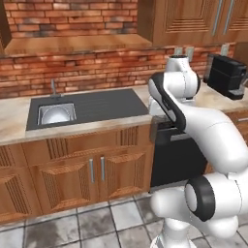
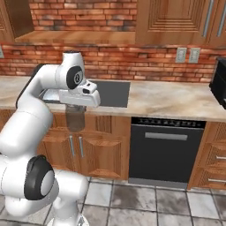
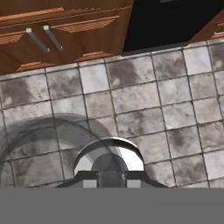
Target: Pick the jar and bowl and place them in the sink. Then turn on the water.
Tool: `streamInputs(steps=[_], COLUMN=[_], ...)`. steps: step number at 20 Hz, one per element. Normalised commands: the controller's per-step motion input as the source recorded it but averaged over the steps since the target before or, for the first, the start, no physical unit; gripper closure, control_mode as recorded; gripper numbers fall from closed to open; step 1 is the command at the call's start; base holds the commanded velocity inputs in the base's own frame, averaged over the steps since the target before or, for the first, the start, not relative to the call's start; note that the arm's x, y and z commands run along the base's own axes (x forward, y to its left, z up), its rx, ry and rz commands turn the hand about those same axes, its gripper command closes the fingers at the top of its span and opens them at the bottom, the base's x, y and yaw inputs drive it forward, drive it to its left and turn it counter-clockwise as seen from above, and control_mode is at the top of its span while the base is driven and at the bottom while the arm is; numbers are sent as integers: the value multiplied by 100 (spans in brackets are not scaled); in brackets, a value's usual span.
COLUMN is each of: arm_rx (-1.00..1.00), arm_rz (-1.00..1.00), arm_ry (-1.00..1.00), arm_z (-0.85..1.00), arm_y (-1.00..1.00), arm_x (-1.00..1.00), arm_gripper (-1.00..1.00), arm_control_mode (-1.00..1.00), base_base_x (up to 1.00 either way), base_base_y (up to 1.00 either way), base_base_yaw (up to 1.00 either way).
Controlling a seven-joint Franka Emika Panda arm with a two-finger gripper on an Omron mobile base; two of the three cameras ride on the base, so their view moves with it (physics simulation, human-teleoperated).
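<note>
While the arm is carrying its load in front of the cabinets, the left base view is showing the sink (image 1: 56,114) set in its dark surround on the table (image 1: 14,116), with what looks like the bowl (image 1: 54,116) already lying in the basin, though at this size I cannot be sure. The faucet (image 1: 53,88) is standing behind it with no water running.

From the right base view, the end effector (image 2: 76,106) is hanging below the white hand, pressed together on the top of the jar (image 2: 76,117), which is dangling upright in the air off the table's front edge, near the sink's right side. The sink's basin is sitting mostly behind the arm here.

Looking down along the hand, the hand view is taking in the jar's round rim (image 3: 108,153) just above the fingertips, with the floor tiles (image 3: 175,113) and cabinet doors (image 3: 65,35) far below, confirming the jar is over the floor rather than the basin.

To do this step well, the arm should be lifting the jar clear of the table edge, swinging it left over the basin, lowering it beside the bowl rather than onto it, and only then releasing.
</note>
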Motion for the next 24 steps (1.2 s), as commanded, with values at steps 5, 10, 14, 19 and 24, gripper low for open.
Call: streamInputs(steps=[5, 10, 14, 19, 24], arm_rx=[0, 0, 0, 0, 0], arm_rz=[0, 0, 0, 0, 0], arm_ry=[0, 0, 0, 0, 0], arm_z=[0, 0, 0, 0, 0], arm_y=[0, 0, 0, 0, 0], arm_x=[0, 0, 0, 0, 0], arm_gripper=[100, 100, 100, 100, 100], arm_control_mode=[100, 100, 100, 100, 100], base_base_x=[54, 48, 46, 47, 52], base_base_y=[43, 44, 39, 35, 30], base_base_yaw=[0, 0, 0, 0, 0])
